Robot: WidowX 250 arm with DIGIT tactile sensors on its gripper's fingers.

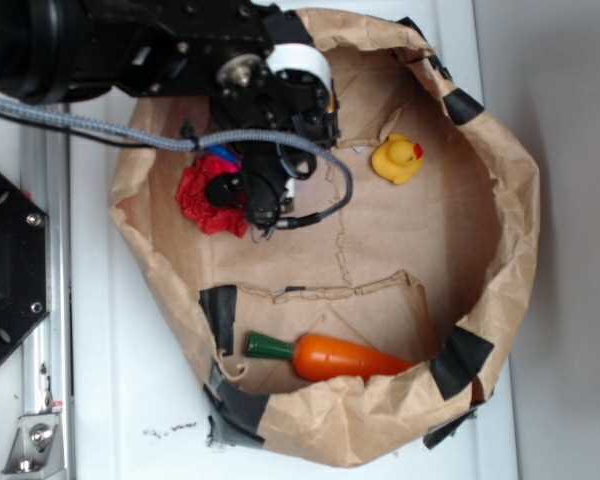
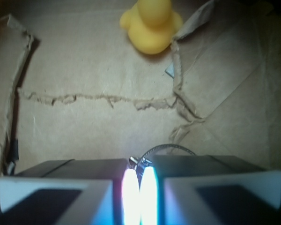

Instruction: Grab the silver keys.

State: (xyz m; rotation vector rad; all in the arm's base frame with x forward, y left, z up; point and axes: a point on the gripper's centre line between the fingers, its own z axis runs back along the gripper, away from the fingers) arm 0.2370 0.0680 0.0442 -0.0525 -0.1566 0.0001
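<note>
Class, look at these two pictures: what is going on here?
A robot arm reaches into a paper-lined bin. Its hand is shut, with a thin wire ring poking out between the fingers, so it seems to have the keys. A duck, a carrot and a red cloth lie untouched.

You are looking at a matte black robot arm built from blocky housings. A round silver metal hub sits on its wrist, next to a glossy white curved cover. A grey braided cable runs along the arm and loops under the wrist, ending at a small black plug. From the wrist camera, your black gripper shows two blocky fingers with pale, whitish, brightly lit inner pads.
</note>
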